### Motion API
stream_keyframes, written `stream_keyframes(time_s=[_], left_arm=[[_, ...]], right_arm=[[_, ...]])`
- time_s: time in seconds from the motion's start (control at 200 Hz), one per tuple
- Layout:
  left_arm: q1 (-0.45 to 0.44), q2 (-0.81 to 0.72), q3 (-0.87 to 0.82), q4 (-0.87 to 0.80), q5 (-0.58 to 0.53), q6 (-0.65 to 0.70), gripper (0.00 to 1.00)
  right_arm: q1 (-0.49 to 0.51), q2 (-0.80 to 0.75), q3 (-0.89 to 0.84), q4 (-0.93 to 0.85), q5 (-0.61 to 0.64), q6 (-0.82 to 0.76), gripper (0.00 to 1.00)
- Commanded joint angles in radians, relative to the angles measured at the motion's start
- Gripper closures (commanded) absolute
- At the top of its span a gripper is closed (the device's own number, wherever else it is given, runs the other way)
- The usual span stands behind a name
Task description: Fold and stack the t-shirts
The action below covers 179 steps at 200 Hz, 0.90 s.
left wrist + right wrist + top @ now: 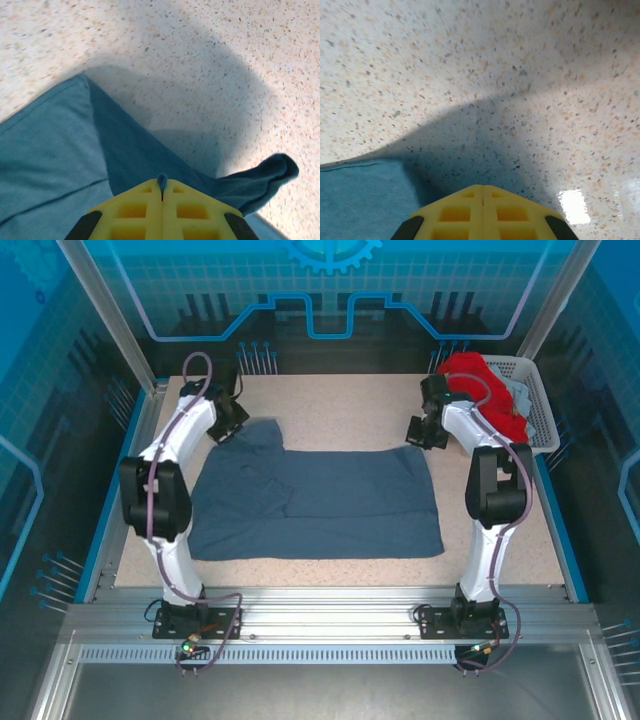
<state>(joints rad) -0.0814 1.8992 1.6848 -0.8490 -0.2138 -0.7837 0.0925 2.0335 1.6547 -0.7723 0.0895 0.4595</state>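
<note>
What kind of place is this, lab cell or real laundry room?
Probably a lab robot cell: aluminium frame and blue printed panels enclose a speckled table, with the left arm and right arm bolted at its near edge. A slate-blue t-shirt lies spread there.

Top view: high above and behind the arm bases point(195, 618), tilted down and forward; far enough to take in the whole surface point(340, 410).
Left wrist: sits just behind the left pincer point(162, 184), looking along it, very near the shirt point(50, 150) and surface.
Right wrist: just behind the right pincer point(483, 191), close over the surface; probably at the shirt's far right corner.
Shared: all three views catch shirt and speckled surface, the wrist views in small patches.
</note>
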Motion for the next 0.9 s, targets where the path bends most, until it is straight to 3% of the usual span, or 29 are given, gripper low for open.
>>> stream_keyframes(time_s=[0.0,0.47,0.89], left_arm=[[-0.001,-0.093,-0.103,0.010,-0.008,0.012,1.00],[0.001,-0.567,-0.554,-0.124,-0.039,-0.006,1.00],[0.001,-0.821,-0.748,-0.261,-0.062,-0.061,1.00]], right_arm=[[-0.005,-0.086,-0.019,0.048,0.009,-0.057,1.00],[0.034,-0.317,-0.380,0.064,0.138,0.019,1.00],[0.059,-0.404,-0.572,0.023,0.223,0.076,1.00]])
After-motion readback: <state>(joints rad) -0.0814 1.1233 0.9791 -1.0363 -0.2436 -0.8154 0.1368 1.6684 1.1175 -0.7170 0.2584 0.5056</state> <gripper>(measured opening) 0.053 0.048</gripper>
